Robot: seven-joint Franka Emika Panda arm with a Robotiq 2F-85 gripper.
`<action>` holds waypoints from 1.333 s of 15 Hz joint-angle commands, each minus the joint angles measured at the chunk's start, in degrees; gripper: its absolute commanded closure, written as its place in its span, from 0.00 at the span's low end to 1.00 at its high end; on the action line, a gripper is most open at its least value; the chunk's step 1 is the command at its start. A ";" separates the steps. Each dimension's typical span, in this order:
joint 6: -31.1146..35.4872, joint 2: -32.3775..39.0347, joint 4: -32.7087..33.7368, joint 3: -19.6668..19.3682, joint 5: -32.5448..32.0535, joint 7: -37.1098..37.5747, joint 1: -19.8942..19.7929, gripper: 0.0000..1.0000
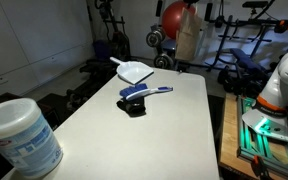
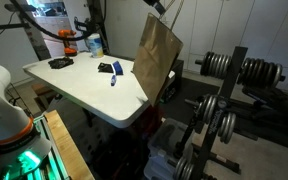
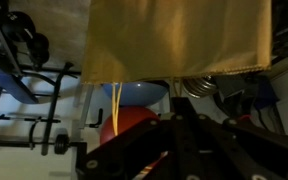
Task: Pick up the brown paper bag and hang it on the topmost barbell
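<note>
The brown paper bag [image 3: 174, 35] fills the upper part of the wrist view, right against the lens. A thin yellowish cord [image 3: 117, 100] runs off its edge, and I take that for a handle loop. The tips of the claw show there, low in the middle. In an exterior view the claw [image 2: 156, 7] sits at the bag's top edge. Since the bag hangs free in the air with nothing under it, I judge the claw pinched tight on the cord handle above that edge, though the gap between its tips is too small to read.

The bag hangs just past the edge of the desk [image 2: 84, 95], on the side that faces the weight rack [image 2: 209, 125], and is lifted clear of the desk top. Held from above, it hangs askew, its lower end close by the desk's corner. The pick-up looks done, the hanging not yet.

The topmost barbell [image 2: 216, 65] lies farther out from the desk than the bag and apart from it. The likely next move is to carry the bag away from the desk and lower it until the loop slips over the bar's end. A limp loop could easily miss.

On the desk lie a dustpan [image 1: 134, 70] and a brush [image 1: 149, 92], with a white tub [image 1: 19, 138] at the corner closest to that camera. A red ball [image 1: 174, 15] sits beyond the desk's far end.
</note>
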 commanded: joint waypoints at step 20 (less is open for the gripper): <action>-20.54 30.45 29.94 -7.72 -3.30 30.15 7.56 0.97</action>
